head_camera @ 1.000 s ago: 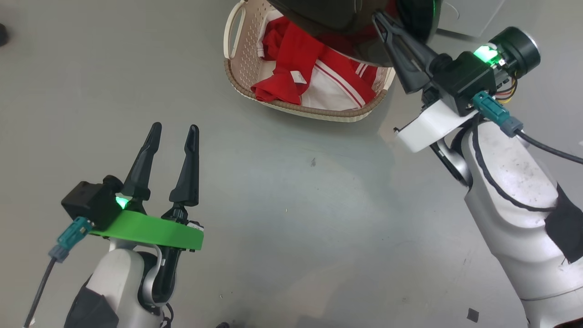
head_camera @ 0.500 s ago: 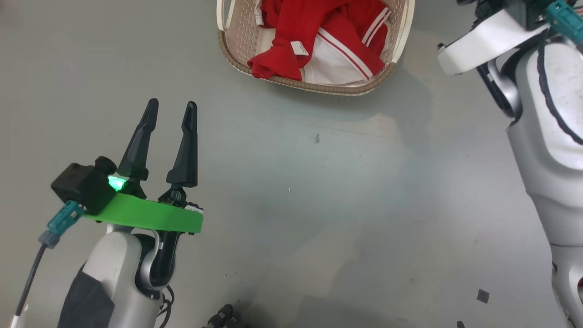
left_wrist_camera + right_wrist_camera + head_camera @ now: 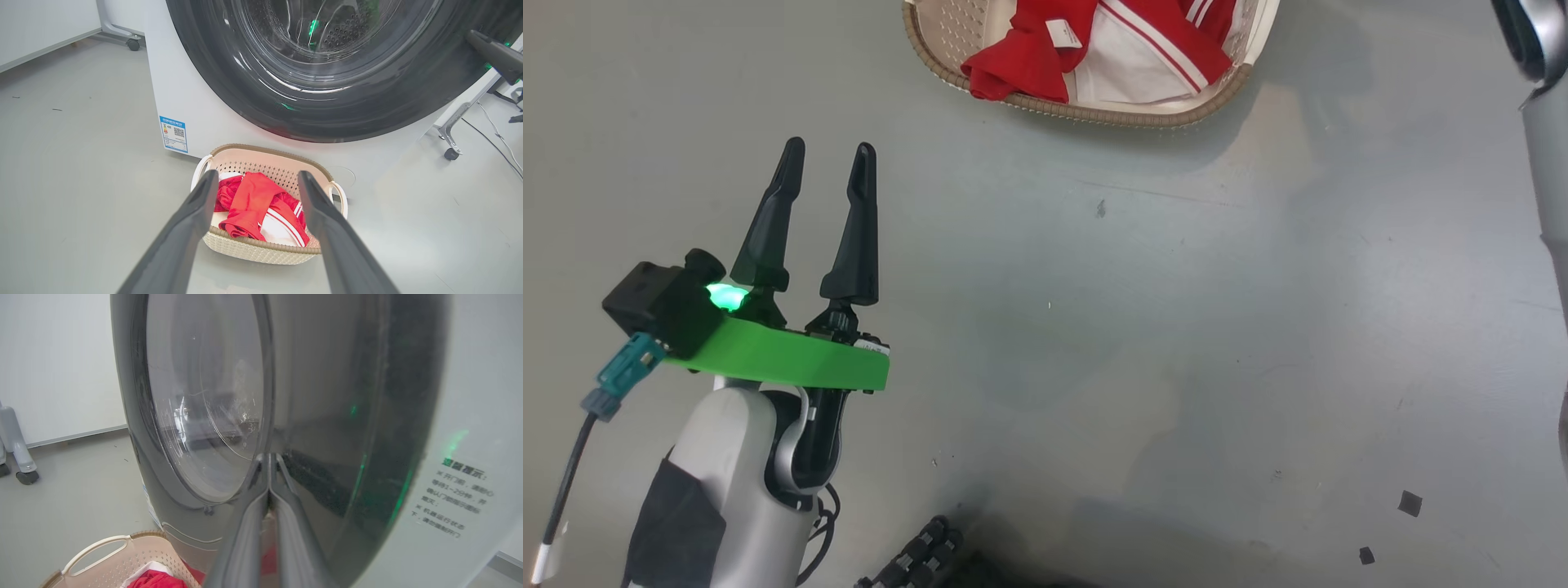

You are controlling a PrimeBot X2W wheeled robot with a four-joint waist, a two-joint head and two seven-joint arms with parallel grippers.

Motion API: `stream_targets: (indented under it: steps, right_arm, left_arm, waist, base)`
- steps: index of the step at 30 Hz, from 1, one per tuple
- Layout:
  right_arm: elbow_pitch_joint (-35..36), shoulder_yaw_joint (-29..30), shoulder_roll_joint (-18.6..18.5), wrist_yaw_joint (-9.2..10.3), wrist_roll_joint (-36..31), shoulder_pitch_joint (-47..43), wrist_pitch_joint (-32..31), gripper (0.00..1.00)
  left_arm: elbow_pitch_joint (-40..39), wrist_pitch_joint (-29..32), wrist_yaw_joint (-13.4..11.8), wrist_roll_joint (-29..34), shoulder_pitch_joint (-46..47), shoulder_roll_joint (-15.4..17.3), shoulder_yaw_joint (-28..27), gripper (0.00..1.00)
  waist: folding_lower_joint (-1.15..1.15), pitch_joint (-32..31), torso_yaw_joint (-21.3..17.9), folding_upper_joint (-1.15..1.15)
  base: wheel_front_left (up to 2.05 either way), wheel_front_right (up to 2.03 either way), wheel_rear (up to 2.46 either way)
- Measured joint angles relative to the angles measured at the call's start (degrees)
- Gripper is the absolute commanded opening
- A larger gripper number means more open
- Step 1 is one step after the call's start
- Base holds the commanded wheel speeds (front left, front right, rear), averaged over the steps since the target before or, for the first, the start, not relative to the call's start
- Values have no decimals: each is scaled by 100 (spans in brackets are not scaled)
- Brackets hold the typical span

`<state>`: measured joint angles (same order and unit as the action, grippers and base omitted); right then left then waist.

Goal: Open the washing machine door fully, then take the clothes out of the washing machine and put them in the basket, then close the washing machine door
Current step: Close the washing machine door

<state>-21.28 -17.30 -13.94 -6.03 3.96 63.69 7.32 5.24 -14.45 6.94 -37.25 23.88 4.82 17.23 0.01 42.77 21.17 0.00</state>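
The cream basket (image 3: 1094,114) stands at the top of the head view with the red and white clothes (image 3: 1094,49) lying in it. My left gripper (image 3: 828,155) hovers open and empty over the floor, well short of the basket. In the left wrist view, the open left gripper (image 3: 256,179) frames the basket (image 3: 269,149) and clothes (image 3: 253,200) below the black-rimmed door (image 3: 327,102) of the white washing machine (image 3: 179,98). My right gripper (image 3: 269,459) is shut, its tips against the door's dark rim (image 3: 327,416). Whether the door is latched is unclear.
A wheeled frame leg (image 3: 449,139) and cables (image 3: 498,134) lie right of the machine, and another caster (image 3: 132,44) sits behind it at the left. Small dark scraps (image 3: 1409,502) dot the grey floor. My pale right forearm (image 3: 1547,122) runs along the head view's right edge.
The head camera has moved, so the basket slid up the picture and the door and right gripper passed out of it at the top. My left gripper stays open.
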Motion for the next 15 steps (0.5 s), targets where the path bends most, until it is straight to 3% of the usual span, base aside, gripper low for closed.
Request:
stream_targets:
  steps: [15]
  right_arm:
    - [-534,181,-58,293,-108,698,-88,0]
  left_arm:
    - [114,0,1,-56,110,-74,69,100]
  waist:
    - [0,198,158,0]
  base:
    - [0,0,0]
